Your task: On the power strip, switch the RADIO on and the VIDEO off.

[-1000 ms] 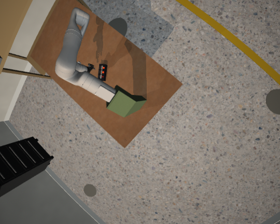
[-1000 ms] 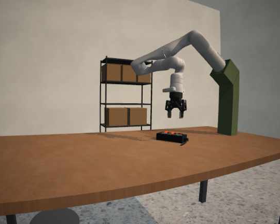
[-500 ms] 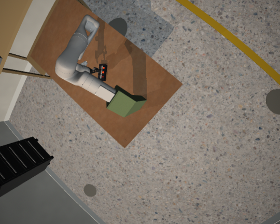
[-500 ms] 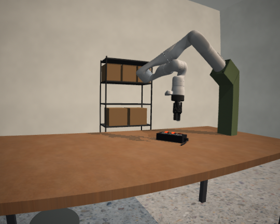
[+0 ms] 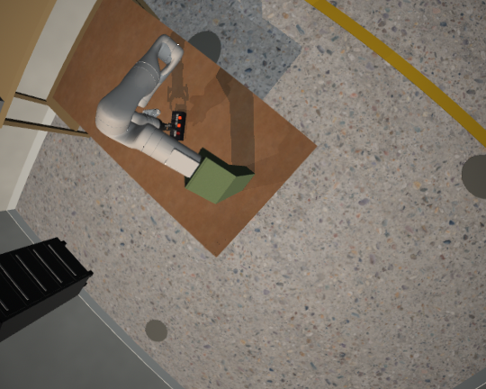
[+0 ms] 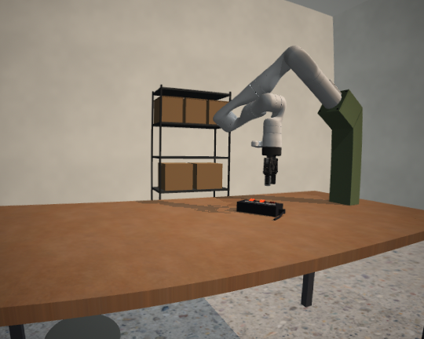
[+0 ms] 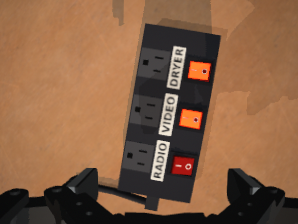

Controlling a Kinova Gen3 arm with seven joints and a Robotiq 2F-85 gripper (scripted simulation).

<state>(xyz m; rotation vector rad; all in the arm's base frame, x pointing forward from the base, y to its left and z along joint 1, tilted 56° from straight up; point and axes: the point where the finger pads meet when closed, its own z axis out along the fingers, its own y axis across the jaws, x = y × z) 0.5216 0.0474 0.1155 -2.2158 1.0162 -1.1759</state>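
Note:
The black power strip (image 5: 180, 122) (image 6: 259, 207) (image 7: 149, 106) lies flat on the brown table (image 5: 236, 203) (image 6: 143, 243), the right way up. In the wrist view its three rocker switches stand in a row beside their labels. The DRYER switch (image 7: 198, 71) glows orange. The VIDEO switch (image 7: 190, 119) glows orange too. The RADIO switch (image 7: 182, 165) is dark red and unlit. My gripper (image 6: 270, 181) (image 7: 162, 183) is open and empty. It points straight down and hangs a little above the strip, over the RADIO end.
The arm's green pedestal (image 5: 218, 180) (image 6: 345, 157) stands on the table just beyond the strip. The strip's short cord (image 6: 278, 216) sticks out at the RADIO end. A black shelf rack (image 6: 190, 141) with cardboard boxes stands behind the table. A black cabinet (image 5: 24, 284) is on the floor.

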